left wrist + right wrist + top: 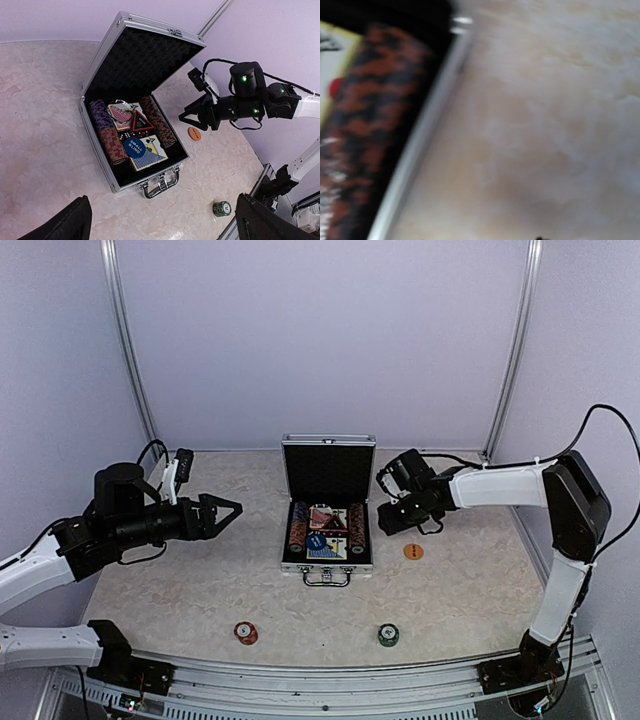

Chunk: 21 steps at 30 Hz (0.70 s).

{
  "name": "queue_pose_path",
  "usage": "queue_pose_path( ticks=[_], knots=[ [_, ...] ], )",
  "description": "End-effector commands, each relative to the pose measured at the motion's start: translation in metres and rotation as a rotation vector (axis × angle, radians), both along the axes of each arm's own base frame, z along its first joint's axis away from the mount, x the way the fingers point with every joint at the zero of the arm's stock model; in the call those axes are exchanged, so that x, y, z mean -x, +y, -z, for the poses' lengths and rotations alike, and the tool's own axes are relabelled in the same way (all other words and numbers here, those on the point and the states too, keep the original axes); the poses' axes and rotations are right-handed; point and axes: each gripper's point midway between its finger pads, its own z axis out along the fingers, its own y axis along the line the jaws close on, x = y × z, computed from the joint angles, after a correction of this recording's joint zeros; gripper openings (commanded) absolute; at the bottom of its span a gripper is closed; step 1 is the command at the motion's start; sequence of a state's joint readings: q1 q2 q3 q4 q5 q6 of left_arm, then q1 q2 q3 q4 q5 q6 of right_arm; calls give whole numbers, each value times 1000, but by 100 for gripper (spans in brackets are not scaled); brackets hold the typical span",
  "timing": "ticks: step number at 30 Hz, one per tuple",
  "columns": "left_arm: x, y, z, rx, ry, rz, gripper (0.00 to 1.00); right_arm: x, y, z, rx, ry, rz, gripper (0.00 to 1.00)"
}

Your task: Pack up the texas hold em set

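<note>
From above, the left tool (232,512) is spread wide and idle, with the open case (328,472) ahead of it. The left wrist view shows the right tool (184,116) half spread and empty, with an orange disc (194,133) just beneath it, probably its target. The right wrist view is blurred and shows the case close beside that tool.

The top camera is looking down over the whole table (180,580), the left wrist camera is facing the open case (140,60) from a distance, and the right one is sitting blurred-close at its rim.
</note>
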<state>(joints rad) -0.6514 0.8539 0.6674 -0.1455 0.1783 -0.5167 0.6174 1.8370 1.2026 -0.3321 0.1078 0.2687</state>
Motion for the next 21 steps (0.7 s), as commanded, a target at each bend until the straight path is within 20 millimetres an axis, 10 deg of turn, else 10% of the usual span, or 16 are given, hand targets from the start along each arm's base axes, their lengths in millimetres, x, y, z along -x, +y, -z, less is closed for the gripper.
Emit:
queue_pose_path(
  ticks=[1,21],
  knots=[
    [0,1,-2,16,-11,-2,99,6,15,-34,-14,-57,-9,47],
    [1,1,-7,12,-14,3,99,56,-49,-12,15,123,97,74]
  ],
)
